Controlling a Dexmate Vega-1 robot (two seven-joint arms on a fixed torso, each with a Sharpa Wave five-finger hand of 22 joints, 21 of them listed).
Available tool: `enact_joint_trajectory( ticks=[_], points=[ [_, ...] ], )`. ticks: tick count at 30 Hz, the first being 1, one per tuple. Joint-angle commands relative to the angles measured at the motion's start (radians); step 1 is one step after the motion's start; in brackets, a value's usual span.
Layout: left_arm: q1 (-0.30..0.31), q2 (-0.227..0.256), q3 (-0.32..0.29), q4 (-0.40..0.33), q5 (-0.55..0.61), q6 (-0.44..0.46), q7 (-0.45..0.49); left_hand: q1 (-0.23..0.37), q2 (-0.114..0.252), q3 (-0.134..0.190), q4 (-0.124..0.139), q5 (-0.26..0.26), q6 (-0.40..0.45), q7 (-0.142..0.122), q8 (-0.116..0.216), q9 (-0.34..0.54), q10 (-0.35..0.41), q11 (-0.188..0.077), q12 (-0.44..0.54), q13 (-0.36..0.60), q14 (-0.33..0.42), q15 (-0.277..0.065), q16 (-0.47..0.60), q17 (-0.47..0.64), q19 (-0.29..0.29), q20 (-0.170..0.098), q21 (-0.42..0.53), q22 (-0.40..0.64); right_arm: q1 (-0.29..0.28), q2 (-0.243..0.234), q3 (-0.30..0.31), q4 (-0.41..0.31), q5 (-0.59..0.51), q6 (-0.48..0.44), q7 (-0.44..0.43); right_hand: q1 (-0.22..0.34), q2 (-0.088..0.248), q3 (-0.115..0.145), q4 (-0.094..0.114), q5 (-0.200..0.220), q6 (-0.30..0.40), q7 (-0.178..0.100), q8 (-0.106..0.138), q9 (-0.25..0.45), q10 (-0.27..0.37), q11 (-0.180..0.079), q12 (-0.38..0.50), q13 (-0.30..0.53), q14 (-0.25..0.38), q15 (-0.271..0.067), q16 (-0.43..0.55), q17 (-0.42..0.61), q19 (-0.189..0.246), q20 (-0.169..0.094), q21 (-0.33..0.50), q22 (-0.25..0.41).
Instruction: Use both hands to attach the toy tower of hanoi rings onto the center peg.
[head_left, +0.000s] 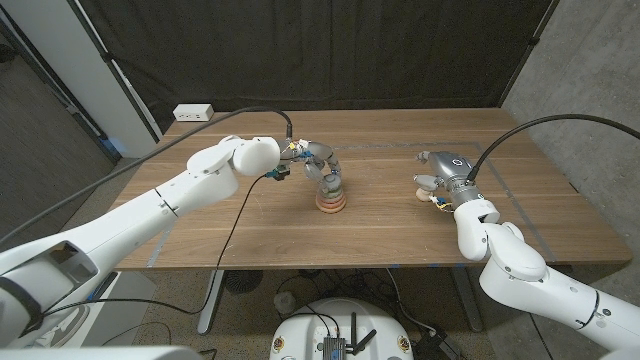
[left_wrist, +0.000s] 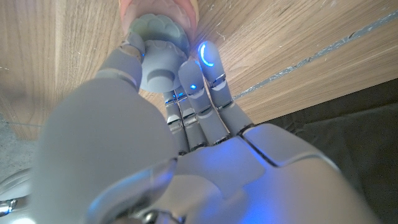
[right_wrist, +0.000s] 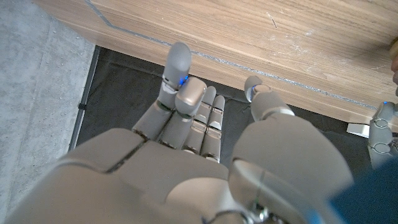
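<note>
My left hand (head_left: 318, 163) is on the ring stack; my right hand (head_left: 440, 180) waits apart.

On the wooden table (head_left: 400, 225), the stacked rings (head_left: 331, 200) sit near the middle, and my left fingers (left_wrist: 191, 81) close around a grey piece atop them. My right hand is held well to the side above the table, its fingers (right_wrist: 177, 68) loosely spread and holding nothing.

The ring stack (head_left: 330, 201) stands near the middle of the surface (head_left: 380, 230), pinkish and tan rings piled flat on its peg. A pale grey-green scalloped ring (left_wrist: 163, 38) sits just under the grey top piece, above the pink one.
</note>
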Motion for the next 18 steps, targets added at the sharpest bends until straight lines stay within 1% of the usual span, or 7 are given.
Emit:
enact_joint_trajectory(
  ticks=[1, 13, 15, 18],
  points=[
    [-0.007, -0.016, 0.019, 0.018, 0.027, -0.008, 0.002, 0.017, 0.011, -0.002, 0.001, 0.009, -0.002, -0.004, -0.003, 0.005, 0.099, -0.107, 0.000, 0.126, 0.004, -0.051, 0.001, 0.004, 0.002, -0.134, 0.004, 0.005, -0.001, -0.001, 0.000, 0.006, 0.017, -0.001, -0.011, 0.004, 0.001, 0.005, 0.000, 0.006, 0.004, 0.001, -0.001, 0.002, 0.011, 0.002, -0.003, 0.002, 0.006, -0.043, 0.005, 0.002, 0.003, -0.082, 0.005, 0.002],
    [-0.001, -0.024, 0.023, 0.027, 0.026, -0.014, 0.005, 0.021, 0.009, -0.005, 0.003, 0.010, -0.006, -0.008, -0.007, 0.006, 0.093, -0.105, -0.004, 0.128, -0.002, -0.051, -0.007, -0.003, -0.001, -0.134, 0.006, 0.006, 0.002, -0.006, -0.002, 0.004, 0.023, -0.006, -0.016, 0.003, 0.002, 0.005, 0.000, 0.006, 0.005, 0.001, -0.001, 0.002, 0.011, 0.000, -0.003, 0.002, 0.005, -0.043, 0.005, 0.001, 0.003, -0.082, 0.004, 0.001],
    [0.000, -0.025, 0.022, 0.027, 0.026, -0.014, 0.006, 0.021, 0.009, -0.006, 0.003, 0.010, -0.006, -0.009, -0.007, 0.007, 0.092, -0.104, -0.005, 0.129, 0.007, -0.051, 0.001, 0.005, -0.001, -0.134, 0.006, 0.007, 0.001, -0.007, -0.002, 0.002, 0.024, -0.006, -0.017, 0.003, 0.002, 0.005, 0.000, 0.006, 0.005, 0.001, -0.001, 0.002, 0.011, 0.000, -0.003, 0.003, 0.005, -0.043, 0.005, 0.001, 0.003, -0.082, 0.004, 0.002],
    [0.000, -0.024, 0.022, 0.026, 0.026, -0.014, 0.006, 0.021, 0.009, -0.007, 0.004, 0.010, -0.007, -0.007, -0.008, 0.007, 0.092, -0.106, -0.005, 0.128, 0.004, -0.050, -0.001, 0.003, -0.001, -0.134, 0.006, 0.007, -0.001, -0.010, 0.000, 0.002, 0.027, -0.004, -0.021, 0.003, 0.002, 0.005, 0.000, 0.006, 0.006, 0.001, -0.001, 0.002, 0.012, 0.000, -0.003, 0.003, 0.005, -0.043, 0.005, 0.001, 0.003, -0.082, 0.004, 0.002]
  ],
)
